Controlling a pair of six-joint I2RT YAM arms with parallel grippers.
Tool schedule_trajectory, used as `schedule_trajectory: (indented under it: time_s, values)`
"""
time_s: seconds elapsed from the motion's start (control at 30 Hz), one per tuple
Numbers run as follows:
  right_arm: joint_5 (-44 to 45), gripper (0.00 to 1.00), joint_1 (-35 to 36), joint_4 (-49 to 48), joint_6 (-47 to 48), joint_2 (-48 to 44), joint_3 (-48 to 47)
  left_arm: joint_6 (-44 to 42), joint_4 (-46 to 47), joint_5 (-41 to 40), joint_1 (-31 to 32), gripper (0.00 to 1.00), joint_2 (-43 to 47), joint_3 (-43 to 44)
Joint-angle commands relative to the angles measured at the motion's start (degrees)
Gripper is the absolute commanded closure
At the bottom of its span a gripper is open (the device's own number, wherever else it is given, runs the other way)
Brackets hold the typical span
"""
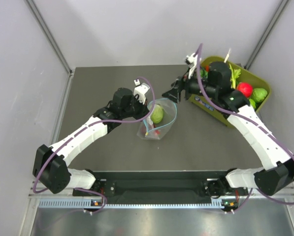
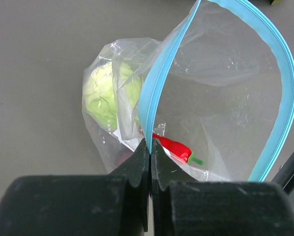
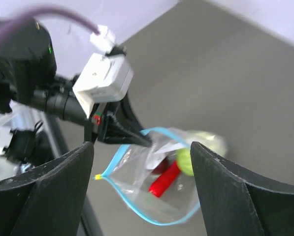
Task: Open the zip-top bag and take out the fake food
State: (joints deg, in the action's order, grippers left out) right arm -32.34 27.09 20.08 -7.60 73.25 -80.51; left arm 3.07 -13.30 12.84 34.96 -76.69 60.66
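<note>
The clear zip-top bag (image 1: 160, 122) lies mid-table with its teal-blue mouth pulled open. My left gripper (image 1: 149, 105) is shut on the left side of the zip strip (image 2: 151, 98); its jaws pinch the strip (image 2: 150, 143). Inside are the pale green cabbage (image 2: 106, 92) and the red chili (image 2: 177, 149). I cannot make out a bell pepper. My right gripper (image 1: 172, 90) is open and empty, above and beyond the bag's mouth. In the right wrist view the open bag (image 3: 137, 189), the chili (image 3: 164, 181) and the cabbage (image 3: 187, 161) lie between its fingers (image 3: 238, 187).
An olive-green tub (image 1: 261, 78) at the back right holds a red apple (image 1: 244, 89), green items and celery. The right arm reaches across the tub's left side. Grey walls close in the table at the back and sides.
</note>
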Motion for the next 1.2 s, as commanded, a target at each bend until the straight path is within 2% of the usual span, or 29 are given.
schedule_trajectory:
  time_s: [0.0,0.2,0.37,0.67,1.17]
  values:
    - [-3.3,0.22,3.6,-1.8,-1.2,3.4,2.3,-0.1,1.3,0.9,0.3,1.00,-0.1,2.2]
    - [-2.6,0.27,7.3,1.3,0.6,8.6,3.5,-0.1,1.3,0.9,0.2,1.00,-0.3,2.1]
    - [-0.5,0.33,7.7,2.4,-0.4,12.1,4.4,0.0,1.3,0.9,0.3,1.00,-0.3,2.1]
    - [13.3,0.41,10.1,6.3,1.2,15.4,9.1,0.2,1.3,1.0,0.4,1.00,-0.4,2.3]
    - [18.3,0.46,16.0,3.4,-1.5,20.7,14.1,1.4,1.4,2.4,1.2,1.00,-0.7,2.2]
